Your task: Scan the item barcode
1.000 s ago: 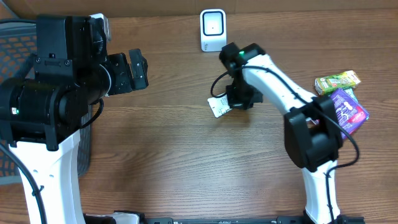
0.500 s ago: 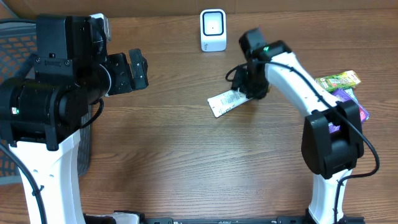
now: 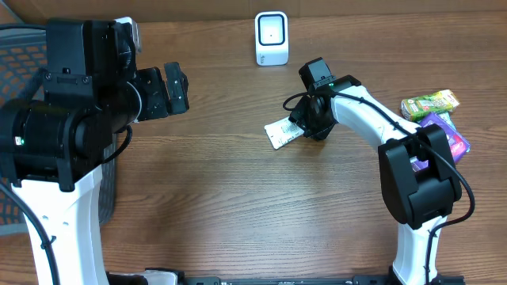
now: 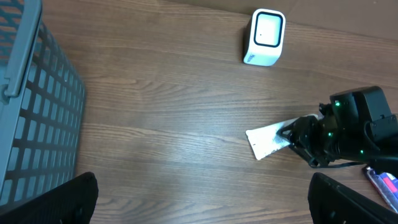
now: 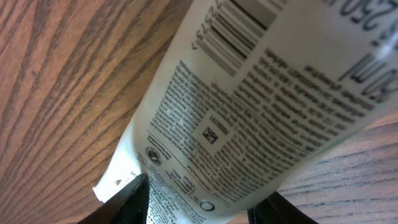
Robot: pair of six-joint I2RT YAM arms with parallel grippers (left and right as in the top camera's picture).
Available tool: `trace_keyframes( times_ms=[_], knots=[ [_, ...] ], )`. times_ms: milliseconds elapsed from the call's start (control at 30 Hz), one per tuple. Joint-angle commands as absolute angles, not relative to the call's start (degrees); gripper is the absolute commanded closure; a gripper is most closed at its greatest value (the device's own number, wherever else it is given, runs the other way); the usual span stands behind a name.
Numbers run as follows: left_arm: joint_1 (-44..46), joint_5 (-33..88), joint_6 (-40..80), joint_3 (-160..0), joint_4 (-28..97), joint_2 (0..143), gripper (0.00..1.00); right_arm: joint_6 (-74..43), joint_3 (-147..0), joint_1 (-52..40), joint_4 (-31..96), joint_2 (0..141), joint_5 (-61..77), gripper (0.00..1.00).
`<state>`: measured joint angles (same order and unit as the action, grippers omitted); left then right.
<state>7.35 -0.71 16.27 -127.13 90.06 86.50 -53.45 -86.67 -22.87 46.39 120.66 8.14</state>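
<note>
The item is a white tube lying flat on the wooden table, below the white barcode scanner. My right gripper sits over the tube's right end. In the right wrist view its fingers stand part open on either side of the tube, whose printed back and barcode face the camera. My left gripper hangs open high above the left of the table, holding nothing. The left wrist view shows the left gripper, the tube, the scanner and the right gripper.
A grey mesh basket stands at the table's left edge, also seen as the basket from the left wrist. A green packet and a purple packet lie at the right edge.
The right gripper let go of the tube's end, drew back towards the scanner, then came down-left over the tube with its jaws part open. The tube stayed on the table. The left arm is unmoved.
</note>
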Motion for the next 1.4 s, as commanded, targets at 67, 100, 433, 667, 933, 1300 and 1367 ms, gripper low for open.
trace_keyframes(
  times_ms=[67,100,433,667,933,1300,1367],
  knots=[
    [7.2,-1.0,15.4,-127.6,90.0,86.9,0.0,-46.6,-85.1,-23.2,48.9,119.7,2.5,0.53],
    [7.1,-1.1,15.4,-127.6,90.0,86.9,0.0,-44.5,-85.1,-23.2,49.5,119.7,2.3,0.53],
    [7.1,-1.1,15.4,-127.6,90.0,86.9,0.0,-8.6,-85.1,-22.6,52.3,119.7,1.5,0.35],
    [7.2,-1.0,15.4,-127.6,90.0,86.9,0.0,-24.6,-85.1,-20.1,51.4,119.7,4.6,0.33],
    [7.1,-1.1,15.4,-127.6,90.0,86.9,0.0,-53.8,-83.2,-22.0,44.5,119.7,9.1,0.5],
    [7.1,-1.0,15.4,-127.6,90.0,86.9,0.0,-55.7,-76.9,-24.1,37.7,119.7,3.1,0.69],
    [7.1,-1.0,15.4,-127.6,90.0,86.9,0.01,-49.4,-77.0,-23.9,36.5,119.7,5.4,0.7]
  ],
)
